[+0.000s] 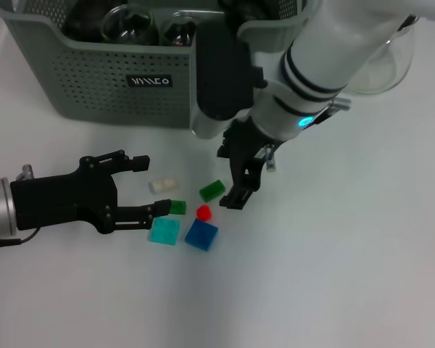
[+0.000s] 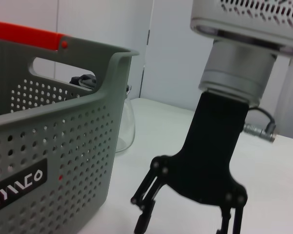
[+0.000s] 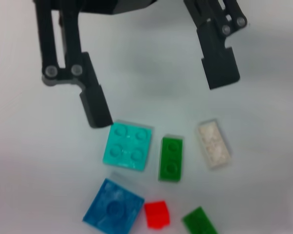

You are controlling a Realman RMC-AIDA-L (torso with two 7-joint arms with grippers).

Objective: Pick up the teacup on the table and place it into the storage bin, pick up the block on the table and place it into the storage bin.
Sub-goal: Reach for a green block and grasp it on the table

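— White tabletop fills the scene; what stands on it?

— At its far edge stands the storage bin, grey-green and perforated, with glassware inside. Whether a teacup is among that glassware cannot be told. Just beside the bin's right end stands a clear glass vessel.

— Where are the arms?

— The right gripper hangs in front of the bin, pointing down over a cluster of blocks; its fingers stand apart and hold nothing. The left gripper lies low at the left, its fingers spread wide and empty, one on each side of a white block.

— And the blocks?

— Near the tabletop's middle lie a blue block, a teal block, two green blocks, and a small red block.
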